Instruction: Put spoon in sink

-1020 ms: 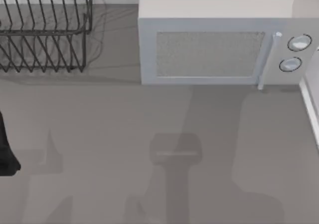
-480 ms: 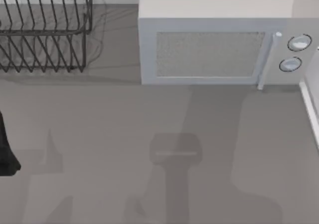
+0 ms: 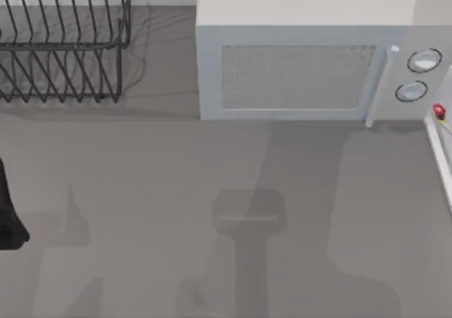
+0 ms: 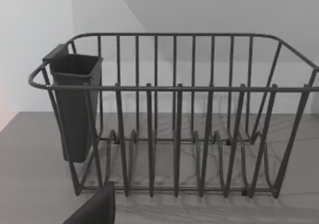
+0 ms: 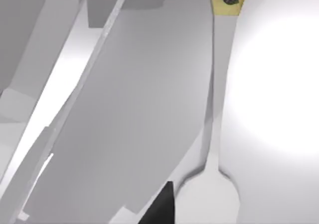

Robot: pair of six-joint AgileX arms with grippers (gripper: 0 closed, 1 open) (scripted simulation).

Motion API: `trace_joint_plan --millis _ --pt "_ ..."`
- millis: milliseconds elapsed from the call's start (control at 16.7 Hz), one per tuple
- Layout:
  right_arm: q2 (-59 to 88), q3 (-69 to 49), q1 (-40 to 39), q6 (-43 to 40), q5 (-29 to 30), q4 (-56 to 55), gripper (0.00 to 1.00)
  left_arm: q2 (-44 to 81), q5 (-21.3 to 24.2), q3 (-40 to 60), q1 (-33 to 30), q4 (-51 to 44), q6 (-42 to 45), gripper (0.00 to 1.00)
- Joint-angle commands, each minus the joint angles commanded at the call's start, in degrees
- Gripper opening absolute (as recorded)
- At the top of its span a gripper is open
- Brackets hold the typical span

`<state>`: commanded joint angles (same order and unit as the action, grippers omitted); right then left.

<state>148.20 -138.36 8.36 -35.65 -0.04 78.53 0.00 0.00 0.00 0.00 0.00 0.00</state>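
Observation:
The spoon [image 5: 219, 84] has a long grey handle, a yellow and red end and a round bowl lying close to one black fingertip [image 5: 160, 208] of my right gripper, which is shut on it. In the top view the spoon's red tip [image 3: 438, 110] pokes in at the right edge, just above the sink's white rim [image 3: 439, 155] and beside the microwave. The rest of the spoon and the right arm lie beyond that edge. My left arm [image 3: 8, 212] stays parked at the table's left edge.
A grey microwave [image 3: 304, 56] stands at the back centre, its knobs near the spoon's tip. A dark wire dish rack [image 3: 63, 42] with a dark cutlery cup [image 4: 75, 104] stands at the back left. Bare grey table [image 3: 226, 212] spans the middle.
The spoon's red tip has come into the top view at the right edge, by the sink rim. The left arm has not moved.

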Motion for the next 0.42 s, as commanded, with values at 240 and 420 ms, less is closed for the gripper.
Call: trace_joint_plan --millis 240,420 --pt "0.0 0.0 0.0 0.0 0.0 0.0 1.00 0.0 0.0 0.0 0.0 0.0 0.0 1.00" --pt "0.0 0.0 0.0 0.0 0.0 0.0 1.00 0.0 0.0 0.0 0.0 0.0 0.0 1.00"
